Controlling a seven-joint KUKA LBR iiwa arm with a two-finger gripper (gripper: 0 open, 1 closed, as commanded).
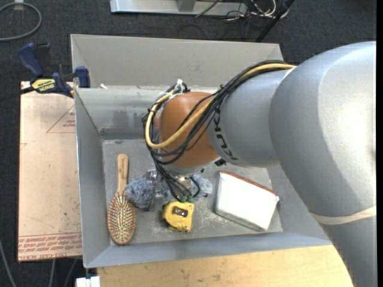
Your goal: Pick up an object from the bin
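Front wall of the bin (179,253) is nearest, sloping down to the floor. Just behind it the yellow tape measure (178,215) sits at floor centre. The wooden hairbrush (121,217) is to its left, bristles up, handle pointing to the far wall. The white box (245,205) with a red edge is to its right. Next back, a rumpled blue-grey rag (139,190) lies mid-floor between brush handle and box, touching or nearly touching the tape measure. The gripper (172,185) sits low over the rag's right part, just behind the tape measure — by position the rag looks the likely pick. Claw state: cannot tell, since the orange cover (182,130) and looped cables (157,137) on the wrist hide it. To do this step well, I'd say come straight down on the rag's bulkiest fold, close on cloth only, keep off the tape measure, then lift vertically so nothing drags. Room is tight toward brush, tape measure and box, with bare floor behind toward the far wall and in the far left corner. The sloped walls narrow the floor, so low sideways moves risk a wall — and the thick arm (287,118) covers the right side.
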